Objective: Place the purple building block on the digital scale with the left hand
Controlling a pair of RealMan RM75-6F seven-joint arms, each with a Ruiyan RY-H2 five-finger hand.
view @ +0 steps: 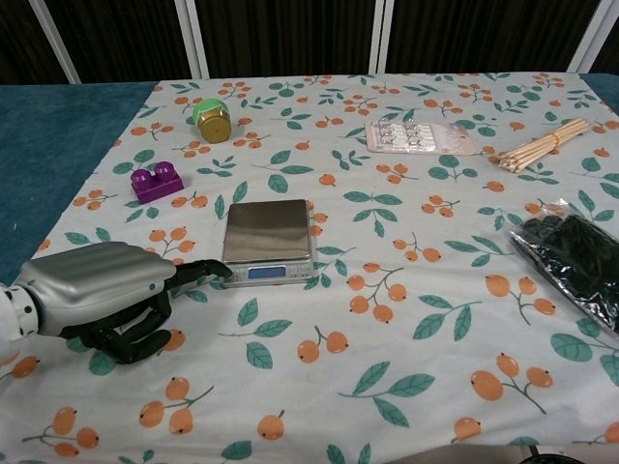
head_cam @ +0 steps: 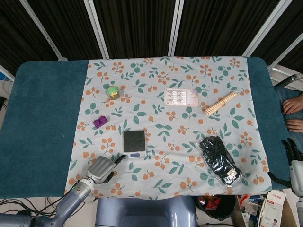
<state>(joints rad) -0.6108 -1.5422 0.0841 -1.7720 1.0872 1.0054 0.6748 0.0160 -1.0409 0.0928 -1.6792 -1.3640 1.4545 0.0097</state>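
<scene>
The purple building block (head_cam: 100, 122) (view: 157, 182) lies on the floral cloth, left of and behind the digital scale (head_cam: 134, 143) (view: 268, 232). The scale's steel platform is bare and its display glows blue. My left hand (head_cam: 100, 169) (view: 102, 295) rests on the cloth by the scale's near left corner. One finger stretches out to the scale's front edge; the others are curled under, holding nothing. The block sits well beyond this hand. My right hand (head_cam: 292, 163) hangs off the table's right edge, fingers apart and empty.
A green-lidded gold jar (head_cam: 113, 92) (view: 212, 120) stands behind the block. A blister pack (head_cam: 181, 97) (view: 416, 137) and a bundle of wooden sticks (head_cam: 220, 103) (view: 542, 145) lie at the back right. A black bagged item (head_cam: 220, 161) (view: 575, 256) lies near right.
</scene>
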